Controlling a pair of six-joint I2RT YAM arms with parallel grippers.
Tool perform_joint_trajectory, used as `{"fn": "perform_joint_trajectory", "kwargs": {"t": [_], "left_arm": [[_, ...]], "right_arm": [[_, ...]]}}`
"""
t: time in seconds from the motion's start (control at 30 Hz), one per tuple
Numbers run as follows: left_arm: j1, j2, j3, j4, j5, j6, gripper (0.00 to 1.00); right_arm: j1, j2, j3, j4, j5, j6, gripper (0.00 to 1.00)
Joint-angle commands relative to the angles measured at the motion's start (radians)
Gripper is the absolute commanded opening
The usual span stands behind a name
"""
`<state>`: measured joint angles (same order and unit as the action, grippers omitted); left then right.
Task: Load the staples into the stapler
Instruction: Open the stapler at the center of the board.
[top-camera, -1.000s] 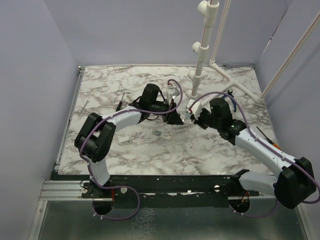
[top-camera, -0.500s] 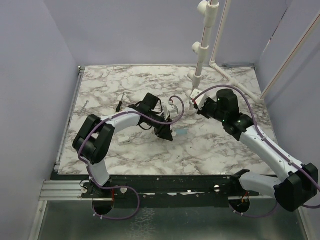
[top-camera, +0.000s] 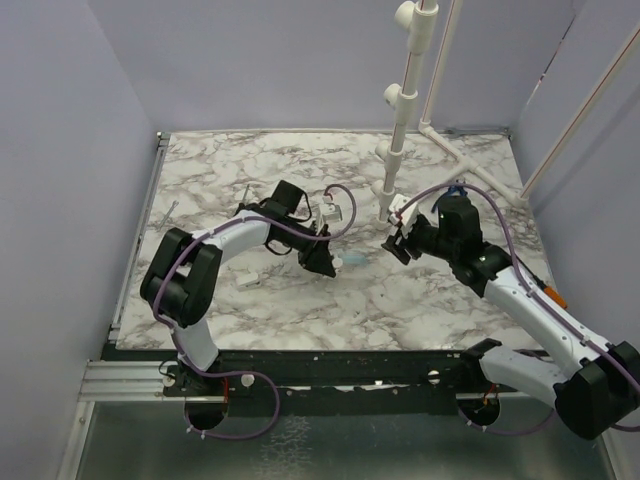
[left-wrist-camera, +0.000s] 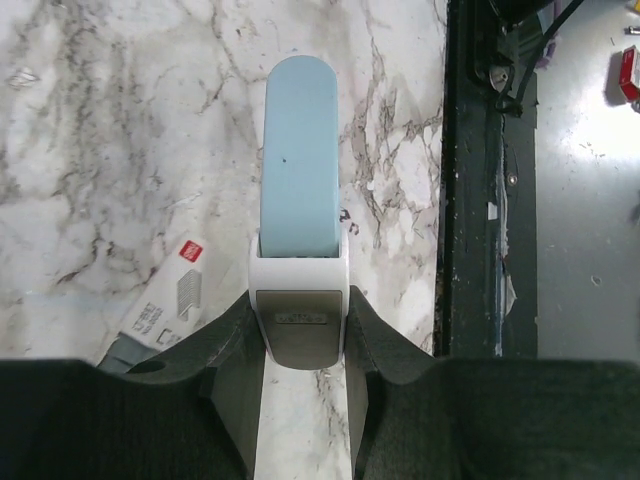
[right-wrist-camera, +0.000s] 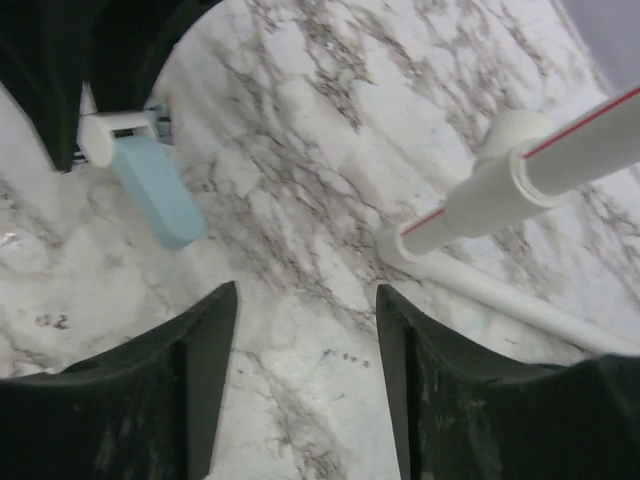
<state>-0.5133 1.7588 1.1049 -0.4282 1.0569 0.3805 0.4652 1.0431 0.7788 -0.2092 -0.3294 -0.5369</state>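
The stapler (left-wrist-camera: 299, 180), a small white body with a light-blue top and a grey end, is held up off the marble. My left gripper (left-wrist-camera: 300, 318) is shut on its grey end, one finger against each side. In the top view the left gripper (top-camera: 325, 262) sits mid-table with the stapler (top-camera: 356, 261) poking out to its right. My right gripper (top-camera: 393, 245) hovers a short way to the right, apart from the stapler. Seen from the right wrist, that gripper (right-wrist-camera: 305, 300) is open with only marble between its fingers, and the stapler (right-wrist-camera: 155, 195) lies off to the upper left. The staples' small white box is in view from the left wrist.
The staples' small white box with a red label (left-wrist-camera: 172, 298) lies just left of the left gripper in the left wrist view, and is hidden under the gripper in the top view. A white pipe stand (top-camera: 400, 130) rises at the back behind the right gripper, its base pipe (right-wrist-camera: 520, 175) close by. An orange-handled tool (top-camera: 555, 297) lies at the right edge.
The two grippers, close together a second ago, have separated. The left one carried the stapler toward the near left. The right one rose a little and opened.
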Motion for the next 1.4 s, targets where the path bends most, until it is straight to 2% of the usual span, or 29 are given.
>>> {"fn": "perform_joint_trajectory", "kwargs": {"t": [0.0,0.1,0.2,0.43,0.63,0.73,0.97,1.2,1.27,1.37], "left_arm": [[0.032,-0.061,0.042,0.045,0.074,0.034,0.00],[0.033,-0.067,0.067,0.071,0.081,0.002,0.00],[0.030,-0.063,0.081,0.097,0.087,-0.048,0.00],[-0.004,-0.039,0.088,0.100,0.103,-0.141,0.02],[-0.028,-0.029,0.087,0.101,0.120,-0.177,0.04],[-0.032,-0.015,0.090,0.101,0.134,-0.194,0.04],[-0.033,0.012,0.086,0.101,0.135,-0.206,0.05],[-0.033,0.034,0.105,0.049,0.075,-0.149,0.26],[-0.034,0.057,0.137,-0.014,0.048,-0.098,0.28],[-0.034,0.095,0.185,-0.068,0.017,-0.056,0.33]], "right_arm": [[-0.019,0.007,0.014,-0.028,-0.236,0.072,0.65],[-0.019,0.046,0.040,-0.085,-0.350,0.009,0.77],[-0.017,0.080,0.046,-0.115,-0.350,-0.063,0.89],[0.030,0.114,0.067,-0.113,-0.238,-0.178,0.90],[0.081,0.150,0.047,-0.068,-0.155,-0.236,0.84],[0.088,0.162,0.033,-0.035,-0.147,-0.236,0.76],[0.095,0.139,0.015,-0.024,-0.138,-0.259,0.40],[0.095,0.119,0.039,-0.152,-0.142,-0.251,0.13],[0.095,0.114,0.045,-0.206,-0.145,-0.228,0.09],[0.095,0.108,0.047,-0.276,-0.166,-0.173,0.07]]}}
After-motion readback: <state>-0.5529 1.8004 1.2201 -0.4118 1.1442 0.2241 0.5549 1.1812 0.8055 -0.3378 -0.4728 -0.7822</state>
